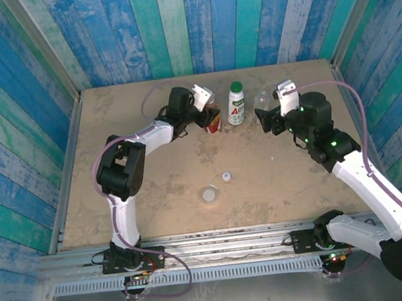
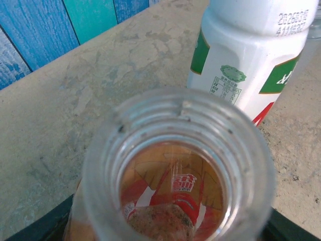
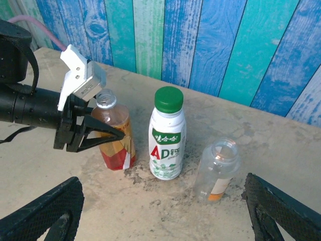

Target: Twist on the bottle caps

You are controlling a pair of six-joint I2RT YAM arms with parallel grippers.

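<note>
The counter (image 1: 156, 181) is a tan, mottled slab with worn, darker patches. It is boxed in at the left, right and far sides by walls of upright planks (image 1: 172, 23) painted blue, teal and green. A metal rail runs along its near edge, where both arm bases are bolted.

Three bottles stand upright in a row near the far edge. The amber bottle (image 3: 113, 118), leftmost, has a red label and holds amber drink. Its neck is open, and the left wrist view looks straight down its threaded mouth. The left pincer (image 3: 120, 134) is closed on its body, one finger on either side.

Just to its right stands the white bottle (image 3: 167, 140) with a green and red label. The dark green cap (image 3: 168, 99) already sits on its neck.

Farther right, slightly apart, is the short clear bottle (image 3: 216, 170). Its neck is uncapped, it looks empty, and there is a patch of orange low on its side. The right pincer (image 1: 263, 118) hangs just on the near side of it, its fingers spread wide with nothing between them.

Two loose caps lie on bare counter well to the near side of the bottles. The pale grey cap (image 1: 208, 193) lies nearer the arms, and the tiny white cap (image 1: 226, 176) is just beyond it to the right.
</note>
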